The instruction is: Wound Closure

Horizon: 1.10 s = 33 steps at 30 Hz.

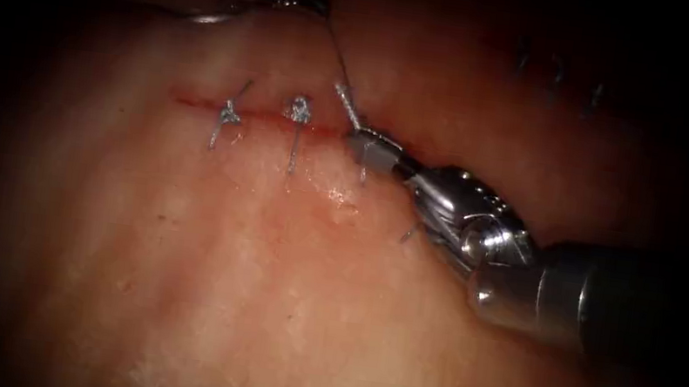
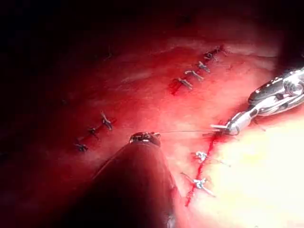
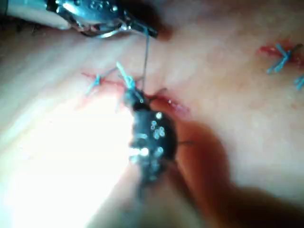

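The cut (image 1: pixel 198 103) runs across the tissue (image 1: pixel 261 297). My right tool (image 1: pixel 361 140) comes in from the right, with its jaws shut on the thread at the cut, just right of the two tied stitches. A short thread tail (image 1: pixel 345 102) sticks up from the jaws. From there a taut thread (image 1: pixel 335 52) rises to my left tool (image 1: pixel 313 3), which is shut on it beyond the cut. In the left wrist view the thread (image 2: pixel 190 131) stretches between the left tool (image 2: pixel 145 138) and the right tool (image 2: pixel 229 127). The right wrist view has the right tool (image 3: pixel 129 93) at the cut.
Two knotted stitches (image 1: pixel 229 113) (image 1: pixel 299 111) with cut ends close the cut's left part. Red fluid (image 1: pixel 317 129) lines the cut. Other stitched rows (image 2: pixel 194 73) (image 2: pixel 92 130) lie farther off on the tissue. The right tool's shaft (image 1: pixel 594 303) crosses the lower right.
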Available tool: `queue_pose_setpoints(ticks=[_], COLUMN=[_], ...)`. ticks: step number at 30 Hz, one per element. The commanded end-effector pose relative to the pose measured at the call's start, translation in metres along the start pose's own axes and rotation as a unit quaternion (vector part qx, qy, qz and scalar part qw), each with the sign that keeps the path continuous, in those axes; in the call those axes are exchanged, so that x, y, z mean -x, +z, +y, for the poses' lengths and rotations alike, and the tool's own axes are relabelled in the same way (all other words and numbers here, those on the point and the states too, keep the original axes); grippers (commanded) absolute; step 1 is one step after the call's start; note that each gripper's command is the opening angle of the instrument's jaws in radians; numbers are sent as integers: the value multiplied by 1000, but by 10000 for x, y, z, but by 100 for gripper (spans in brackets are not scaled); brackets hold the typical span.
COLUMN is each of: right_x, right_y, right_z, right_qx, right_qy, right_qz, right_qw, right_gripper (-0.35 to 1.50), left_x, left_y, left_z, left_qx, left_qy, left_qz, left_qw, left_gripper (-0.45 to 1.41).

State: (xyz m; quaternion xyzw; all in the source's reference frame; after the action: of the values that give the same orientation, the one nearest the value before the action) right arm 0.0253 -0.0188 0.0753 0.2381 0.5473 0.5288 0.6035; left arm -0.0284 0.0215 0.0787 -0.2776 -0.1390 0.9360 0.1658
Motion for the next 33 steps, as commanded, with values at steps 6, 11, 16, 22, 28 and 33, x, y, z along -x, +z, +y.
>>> queue_pose_setpoints(ticks=[6,11,16,22,28,33], right_x=[25,25,26,30,31,17], right_y=[-12,-28,-23,6,12,11], right_z=[3,-4,-6,-6,-5,7], right_qx=[-3,-28,-71,-148,-173,-166], right_qy=[0,8,-51,-176,-240,-244], right_qz=[-21,-39,-32,-51,-42,-81], right_qw=[1000,999,996,972,954,952], right_gripper=[-35,-35,-35,-35,-35,-35], left_x=[-17,-27,-29,-32,-29,-32], left_y=[7,12,23,30,34,43], left_z=[-38,-60,-66,-70,-71,-75], left_qx=[-1,-5,-11,-11,-13,-19], left_qy=[-6,-12,-14,-15,-14,-16], left_qz=[2,1,0,0,0,-1], left_qw=[1000,1000,1000,1000,1000,1000], left_gripper=[-45,-45,-45,-45,-45,-45])
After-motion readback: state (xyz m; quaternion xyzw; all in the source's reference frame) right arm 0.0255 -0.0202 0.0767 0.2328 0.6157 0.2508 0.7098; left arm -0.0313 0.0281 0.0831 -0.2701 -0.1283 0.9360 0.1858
